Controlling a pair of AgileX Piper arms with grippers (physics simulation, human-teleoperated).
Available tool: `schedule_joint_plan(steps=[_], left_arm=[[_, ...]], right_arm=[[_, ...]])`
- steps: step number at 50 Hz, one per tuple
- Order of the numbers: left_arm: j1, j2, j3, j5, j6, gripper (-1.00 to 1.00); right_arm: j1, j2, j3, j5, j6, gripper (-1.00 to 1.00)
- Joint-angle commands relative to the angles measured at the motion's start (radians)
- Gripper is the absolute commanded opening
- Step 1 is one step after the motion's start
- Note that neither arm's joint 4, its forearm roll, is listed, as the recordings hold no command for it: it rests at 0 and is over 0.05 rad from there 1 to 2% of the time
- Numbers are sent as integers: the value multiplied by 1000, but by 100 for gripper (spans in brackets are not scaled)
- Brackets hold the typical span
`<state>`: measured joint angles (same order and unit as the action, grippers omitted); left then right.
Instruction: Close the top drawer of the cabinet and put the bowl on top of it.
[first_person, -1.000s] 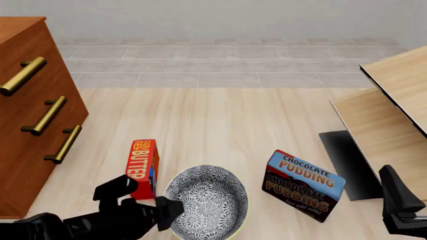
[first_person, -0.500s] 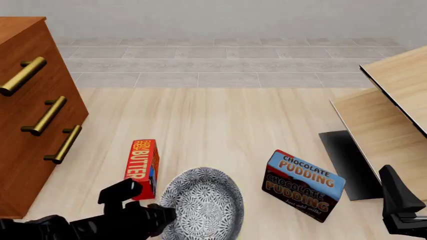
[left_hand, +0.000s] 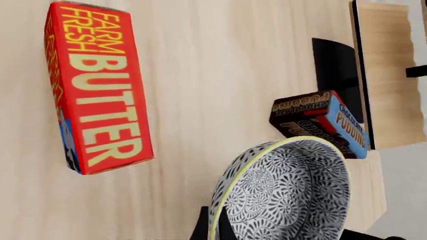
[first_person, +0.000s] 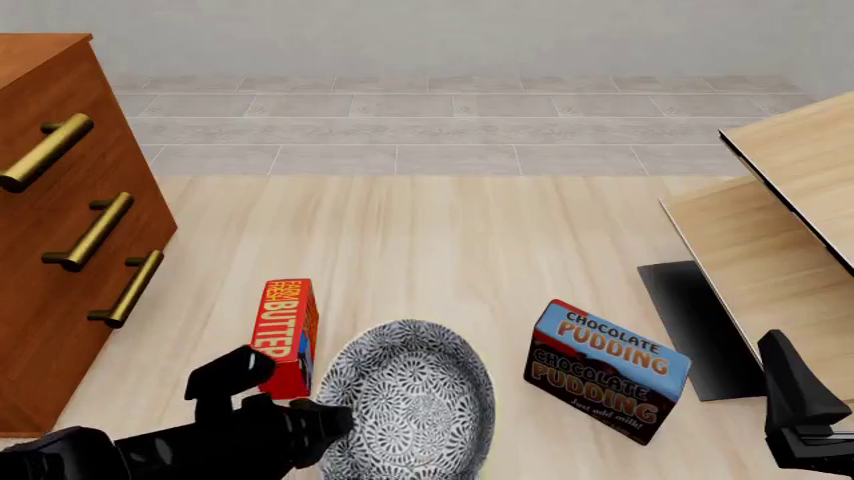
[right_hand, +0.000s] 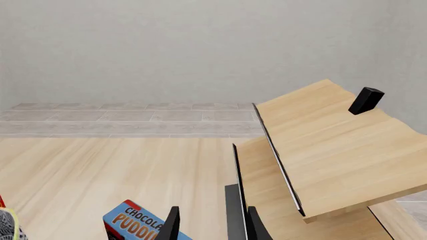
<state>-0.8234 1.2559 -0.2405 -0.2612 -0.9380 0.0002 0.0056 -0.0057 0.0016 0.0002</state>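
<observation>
While the left gripper (first_person: 324, 428) clamps the tilted bowl (first_person: 407, 398) at lower centre, right gripper (right_hand: 210, 225) aperture is indeterminate.

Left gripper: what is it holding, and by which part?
The left gripper holds the bowl by its left rim, tilted; the right gripper holds nothing.

Simulated home room: wooden cabinet (first_person: 67, 200), grocery boxes (first_person: 284, 335), plank floor (first_person: 427, 240).

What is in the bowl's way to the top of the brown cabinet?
Nothing visible blocks it. The left gripper holds the bowl by its rim, tilted. The butter box stands low beside it, and the floor toward the cabinet looks open.
</observation>
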Motion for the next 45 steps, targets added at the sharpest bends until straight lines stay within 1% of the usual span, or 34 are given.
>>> schedule_joint_plan(steps=[1, 3, 6, 13, 25, 27, 28, 29, 31, 35, 41, 45], left_arm=[[-35, -110, -46, 89, -29, -100], [-51, -113, -50, 94, -33, -100], [-62, -139, -67, 131, -32, -100], [-69, -185, -91, 191, -27, -100], [-44, -326, -164, 376, 15, -100], [-45, -334, -169, 390, 16, -100], [-44, -351, -183, 412, 28, -100], [-27, -396, -213, 469, 39, -100], [-26, -409, -222, 490, 34, -100], [-5, -459, -253, 569, 66, -100], [14, -533, -308, 667, 84, -100], [29, -555, -336, 720, 100, -100]], right_arm=[[0, 0, 1, -1, 0, 100], [0, -1, 1, -1, 0, 100], [0, -1, 1, -1, 0, 100], [0, 0, 1, -1, 0, 100], [0, 0, 1, -1, 0, 100], [0, 0, 1, -1, 0, 100], [0, 0, 1, -1, 0, 100], [0, 0, 1, -1, 0, 100], [0, 0, 1, -1, 0, 100], [0, -1, 1, -1, 0, 100], [0, -1, 1, -1, 0, 100], [0, 0, 1, -1, 0, 100]])
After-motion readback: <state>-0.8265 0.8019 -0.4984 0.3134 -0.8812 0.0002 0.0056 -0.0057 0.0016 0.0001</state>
